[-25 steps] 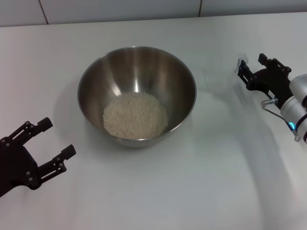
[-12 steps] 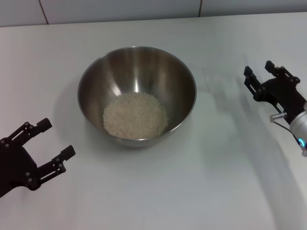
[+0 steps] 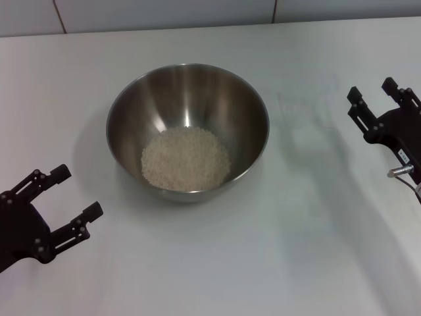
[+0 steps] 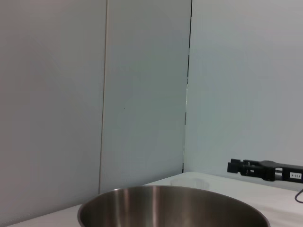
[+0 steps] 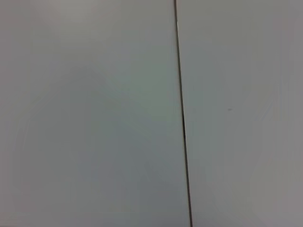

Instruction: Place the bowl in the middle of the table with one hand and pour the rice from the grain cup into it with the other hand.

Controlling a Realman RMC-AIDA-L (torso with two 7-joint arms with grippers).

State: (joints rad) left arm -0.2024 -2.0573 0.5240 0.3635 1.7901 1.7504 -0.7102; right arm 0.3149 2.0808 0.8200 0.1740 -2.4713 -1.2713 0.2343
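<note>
The stainless-steel bowl (image 3: 187,128) stands in the middle of the white table (image 3: 263,250) with a heap of rice (image 3: 186,158) in its bottom. The clear grain cup (image 3: 304,108) stands on the table just right of the bowl, faint and looking empty. My right gripper (image 3: 372,89) is open and empty, a little to the right of the cup and apart from it. My left gripper (image 3: 80,191) is open and empty near the front left, apart from the bowl. The left wrist view shows the bowl's rim (image 4: 173,198), the cup (image 4: 189,181) and the right gripper (image 4: 236,166) beyond it.
A tiled white wall (image 3: 164,13) runs along the table's far edge. The right wrist view shows only wall panels (image 5: 94,113) with a dark seam.
My right gripper has drawn back to the right, away from the grain cup, which stays on the table. The left gripper, bowl and rice have not moved.
</note>
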